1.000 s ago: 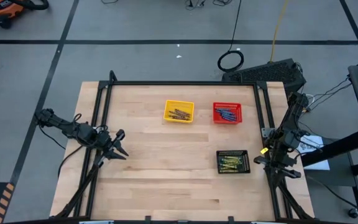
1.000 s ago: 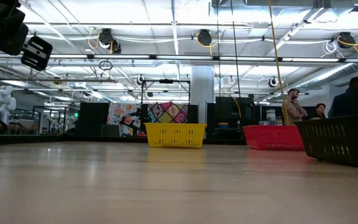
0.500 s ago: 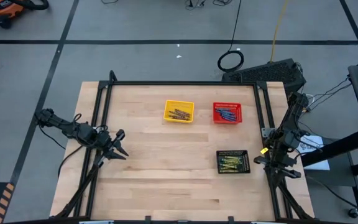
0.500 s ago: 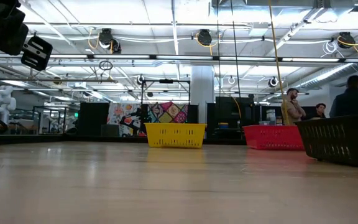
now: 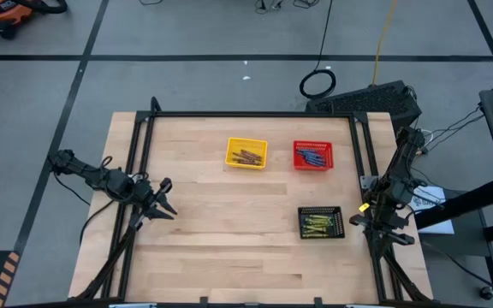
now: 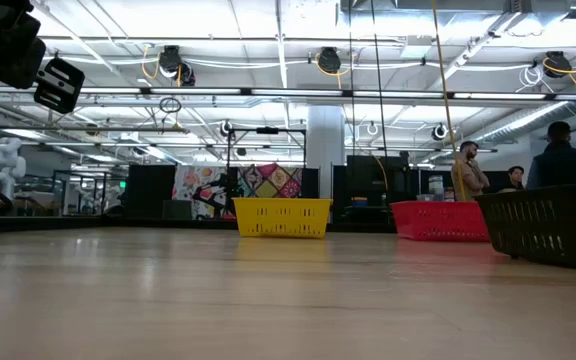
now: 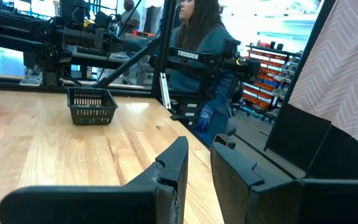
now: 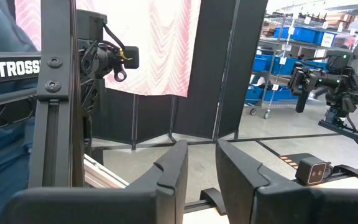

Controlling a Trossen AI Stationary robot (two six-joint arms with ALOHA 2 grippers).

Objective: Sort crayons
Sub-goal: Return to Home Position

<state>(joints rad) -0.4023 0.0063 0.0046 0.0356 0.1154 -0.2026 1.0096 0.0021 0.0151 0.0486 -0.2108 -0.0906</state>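
I see no loose crayons point(image 5: 317, 224): the nearest lie in the black basket point(image 5: 322, 208) beside my right gripper point(image 8: 202, 149). My left gripper point(image 5: 169, 199) is well apart. Both have their fingers parted and empty.

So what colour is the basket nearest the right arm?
Black. The basket shows best in the high view.

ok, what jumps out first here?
Three small baskets holding crayons on the table: yellow basket and red basket side by side toward the far end, black basket by the right edge. Left hand and right hand hang open and empty at the table's sides.
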